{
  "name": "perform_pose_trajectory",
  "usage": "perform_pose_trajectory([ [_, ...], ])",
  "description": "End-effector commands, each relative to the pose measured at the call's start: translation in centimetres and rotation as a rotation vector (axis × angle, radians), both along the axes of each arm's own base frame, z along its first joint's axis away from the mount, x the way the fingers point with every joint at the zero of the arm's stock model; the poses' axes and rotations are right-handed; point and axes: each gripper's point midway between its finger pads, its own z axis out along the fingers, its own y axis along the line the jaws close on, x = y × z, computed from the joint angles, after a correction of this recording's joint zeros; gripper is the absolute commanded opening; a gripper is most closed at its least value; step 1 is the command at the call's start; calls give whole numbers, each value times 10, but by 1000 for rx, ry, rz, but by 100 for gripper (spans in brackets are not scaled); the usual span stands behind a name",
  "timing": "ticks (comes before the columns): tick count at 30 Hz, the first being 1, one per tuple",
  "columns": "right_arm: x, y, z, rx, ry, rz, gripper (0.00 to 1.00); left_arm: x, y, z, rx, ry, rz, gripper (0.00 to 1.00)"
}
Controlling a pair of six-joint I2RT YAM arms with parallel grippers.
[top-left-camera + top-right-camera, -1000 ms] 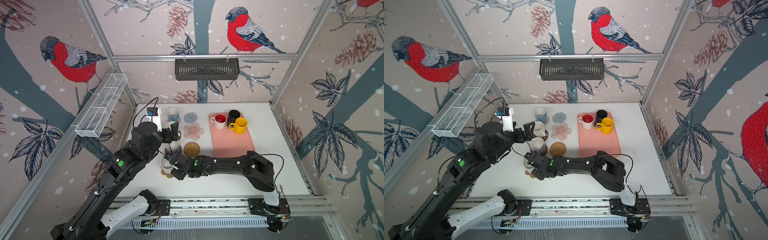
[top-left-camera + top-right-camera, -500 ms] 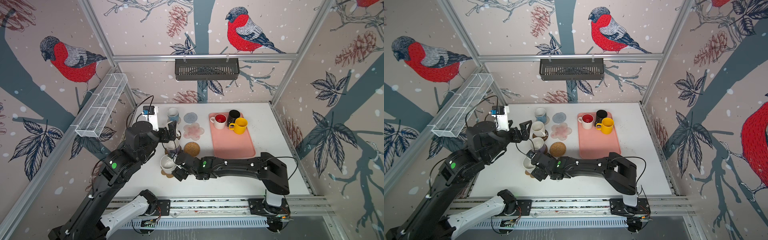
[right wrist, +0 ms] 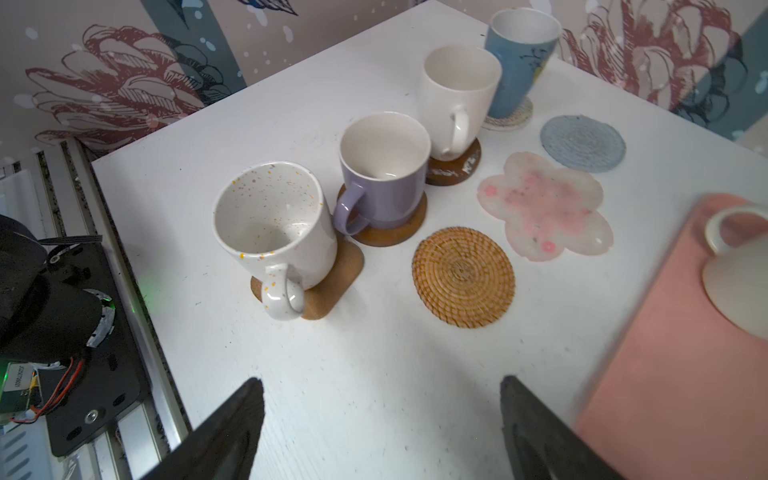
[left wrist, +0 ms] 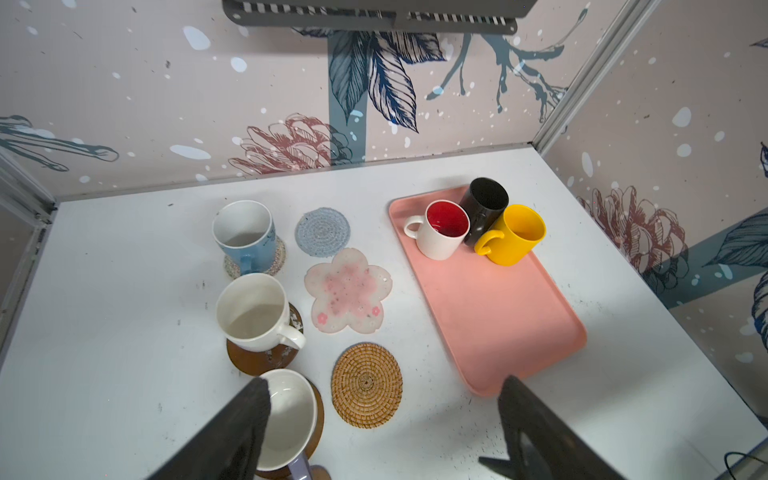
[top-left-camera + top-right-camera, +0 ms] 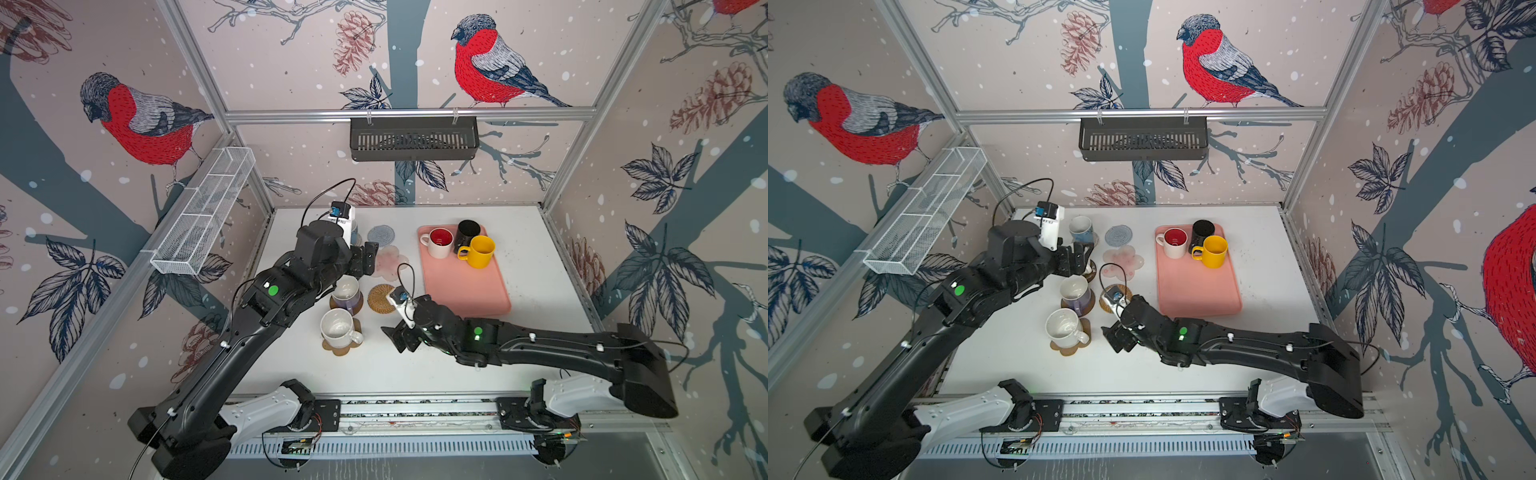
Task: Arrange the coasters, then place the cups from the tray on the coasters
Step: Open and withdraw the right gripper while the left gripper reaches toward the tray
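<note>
Three cups stand at the far end of the pink tray (image 5: 461, 286): white with red inside (image 5: 439, 242), black (image 5: 468, 232) and yellow (image 5: 480, 250). A speckled white cup (image 5: 338, 328) sits on the cork flower coaster and a lavender cup (image 5: 345, 293) on a brown disc. A white cup (image 4: 253, 311) and a light blue cup (image 4: 245, 232) also stand on coasters. The grey-blue woven (image 5: 381, 236), pink flower (image 5: 388, 259) and wicker (image 5: 381, 298) coasters are bare. My left gripper (image 5: 368, 259) hovers open above the table. My right gripper (image 5: 397, 336) is open, right of the speckled cup.
A dark slotted basket (image 5: 413, 139) hangs on the back wall and a white wire rack (image 5: 203, 216) on the left wall. Bare white table (image 5: 415, 374) lies in front of the tray, with the metal rail along the front edge.
My right gripper opened, let go of the speckled cup and drew back to the right. My left gripper shifted slightly right above the left column of cups.
</note>
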Motion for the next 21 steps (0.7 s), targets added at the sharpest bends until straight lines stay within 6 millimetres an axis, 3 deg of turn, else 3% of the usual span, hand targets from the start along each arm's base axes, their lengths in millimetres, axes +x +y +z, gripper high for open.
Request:
perform_pose_trajectory([
  [1, 14, -29, 15, 130, 16, -111, 89, 12, -19, 4, -30, -23, -53, 82],
  [7, 39, -99, 21, 251, 49, -281, 88, 36, -51, -14, -38, 23, -108, 71],
  [13, 51, -150, 34, 387, 12, -394, 89, 58, -75, -36, -16, 58, -125, 67],
  [21, 68, -195, 18, 418, 38, -505, 91, 96, -107, -68, 73, 88, -179, 62],
])
